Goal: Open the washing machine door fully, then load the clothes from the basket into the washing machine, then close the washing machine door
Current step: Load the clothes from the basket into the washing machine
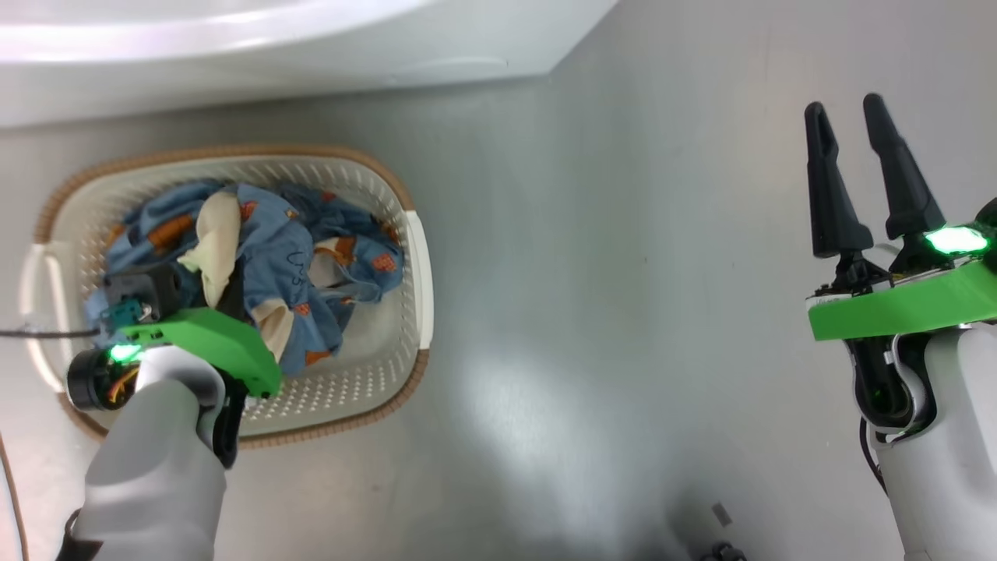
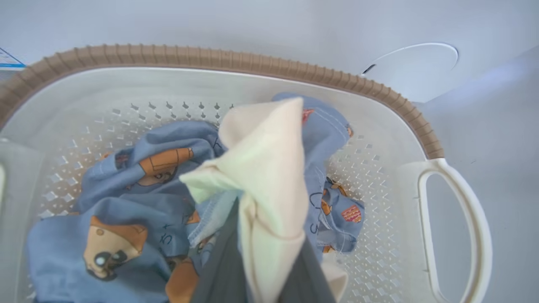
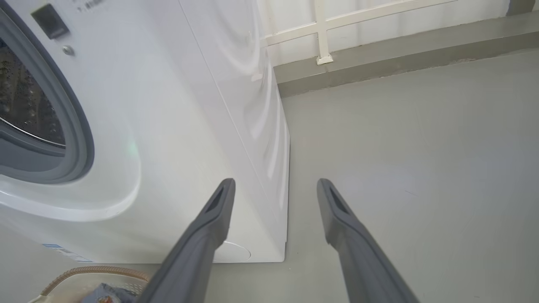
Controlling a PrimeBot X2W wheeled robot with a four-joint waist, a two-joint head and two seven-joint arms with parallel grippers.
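Note:
The cream-white basket (image 1: 411, 257) with a brown rim (image 2: 252, 59) stands on the floor in front of the white washing machine (image 3: 189, 126). Light-blue clothes (image 1: 311, 257) with orange figures lie bunched inside it. My left gripper (image 2: 263, 273) reaches down into the basket and is shut on a fold of cream-white and blue cloth (image 2: 269, 168), which is pulled up above the pile. My right gripper (image 1: 843, 109) hangs open over bare floor to the right, holding nothing. The drum (image 3: 25, 101) shows through the grey gasket (image 3: 80, 139). The washing machine door is out of view.
Grey floor (image 1: 623, 312) stretches between the basket and my right arm. The machine's front runs along the top of the head view, with its round service flap (image 2: 410, 63) just beyond the basket. A wall with a white frame (image 3: 320, 33) stands behind the machine.

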